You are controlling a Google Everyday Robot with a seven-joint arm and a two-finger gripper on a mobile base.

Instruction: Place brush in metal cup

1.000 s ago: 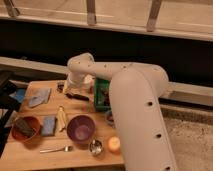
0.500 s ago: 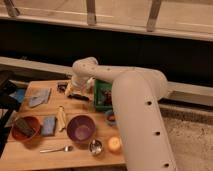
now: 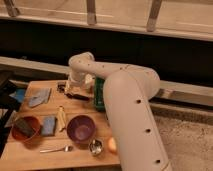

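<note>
My gripper (image 3: pixel 75 88) hangs from the white arm over the back middle of the wooden table (image 3: pixel 75 157). It is right at a slim dark brush (image 3: pixel 81 95) that lies flat on the table next to a green box. The brush is not held. The small shiny metal cup (image 3: pixel 96 146) stands near the front edge, just right of the purple bowl (image 3: pixel 81 128) and well in front of the gripper.
A green box (image 3: pixel 99 94) stands right of the gripper. A fork (image 3: pixel 55 149) lies at the front. An orange bowl (image 3: pixel 24 129), a blue sponge (image 3: pixel 48 125), a yellowish tool (image 3: pixel 61 118) and a grey cloth (image 3: pixel 39 97) lie left. A round orange object lies beside the metal cup.
The wrist has shifted a little above the back of the table. The gripper stays low at the dark brush. Nothing else on the table has moved.
</note>
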